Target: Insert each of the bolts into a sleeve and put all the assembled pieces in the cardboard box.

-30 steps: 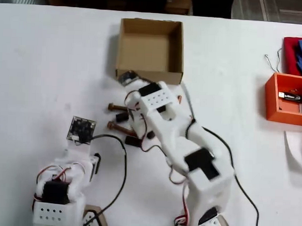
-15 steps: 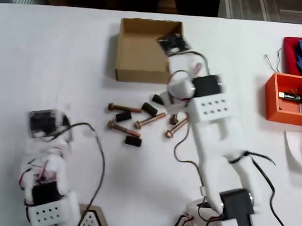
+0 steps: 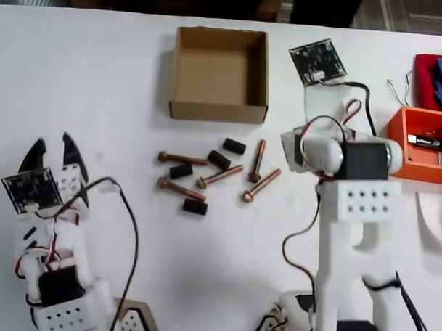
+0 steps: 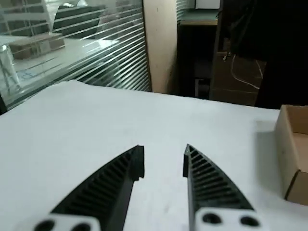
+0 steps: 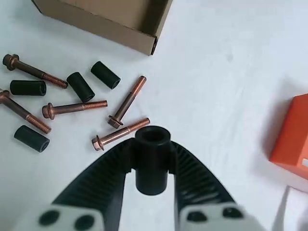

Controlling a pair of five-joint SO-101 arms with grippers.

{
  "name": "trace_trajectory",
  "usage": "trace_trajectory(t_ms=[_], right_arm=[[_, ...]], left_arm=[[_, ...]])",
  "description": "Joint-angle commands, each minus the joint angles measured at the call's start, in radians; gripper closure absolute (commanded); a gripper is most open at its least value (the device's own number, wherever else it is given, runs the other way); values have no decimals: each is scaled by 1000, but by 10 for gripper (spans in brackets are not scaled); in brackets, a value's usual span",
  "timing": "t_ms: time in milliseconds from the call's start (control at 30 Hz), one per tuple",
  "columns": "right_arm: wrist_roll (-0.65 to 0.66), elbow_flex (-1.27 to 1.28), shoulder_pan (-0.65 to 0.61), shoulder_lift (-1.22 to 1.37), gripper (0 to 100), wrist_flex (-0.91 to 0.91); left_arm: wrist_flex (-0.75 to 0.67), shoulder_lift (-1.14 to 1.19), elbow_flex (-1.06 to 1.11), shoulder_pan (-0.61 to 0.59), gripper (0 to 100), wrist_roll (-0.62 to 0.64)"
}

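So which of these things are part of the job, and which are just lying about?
Part of the job: cardboard box; five copper bolts; four loose black sleeves; a fifth sleeve in the right claw; the open left claw.
Just lying about: orange tray; red and blue cloth.

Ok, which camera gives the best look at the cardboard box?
The high view: the whole cardboard box sits open and empty, seen from above. The left wrist view catches just one end of it; the right wrist view shows a wall and a corner.
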Motion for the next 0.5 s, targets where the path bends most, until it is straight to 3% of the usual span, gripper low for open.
trace_trajectory(t_ms=[0,100,233,367,467], right_arm=[[2,-6,10,-76,977,13],[2,-6,10,-99,977,33],[2,-6,30,-113,977,44],[2,-6,81,-113,977,45],[2,-6,117,-113,977,45]], left_arm=[[-18,229,-186,51,842,11],[26,566,-383,89,842,46],[353,1005,-745,216,839,163],[703,1292,-1036,304,839,483],[835,1450,-1162,394,842,634]])
